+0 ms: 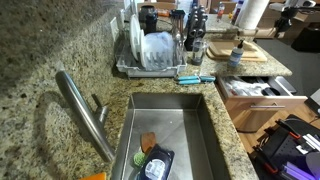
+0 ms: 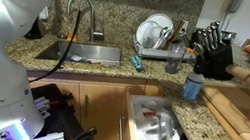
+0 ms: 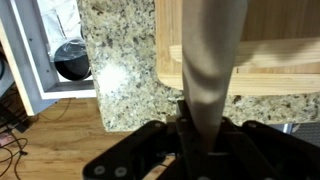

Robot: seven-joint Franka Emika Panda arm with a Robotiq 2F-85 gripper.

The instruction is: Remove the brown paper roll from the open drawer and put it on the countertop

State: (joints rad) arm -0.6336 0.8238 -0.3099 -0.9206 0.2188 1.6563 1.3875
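Note:
In the wrist view my gripper (image 3: 205,122) is shut on the brown paper roll (image 3: 215,50), a slim grey-tan cylinder that sticks out from between the fingers. The roll hangs over the speckled granite countertop (image 3: 120,60) and the edge of a pale wooden cutting board (image 3: 285,40). The open drawer (image 3: 45,55) is to the left, with a black round thing (image 3: 72,60) inside. The drawer also shows open in both exterior views (image 1: 255,88) (image 2: 157,126). The roll itself is not clear in either exterior view.
A small bottle (image 1: 236,55) (image 2: 193,86) stands by the cutting board (image 1: 245,48) (image 2: 249,120). A white paper-towel roll (image 1: 252,12), a knife block (image 2: 213,56), a dish rack (image 1: 155,50) and a sink (image 1: 170,130) are on the counter. The wooden floor lies below the counter edge.

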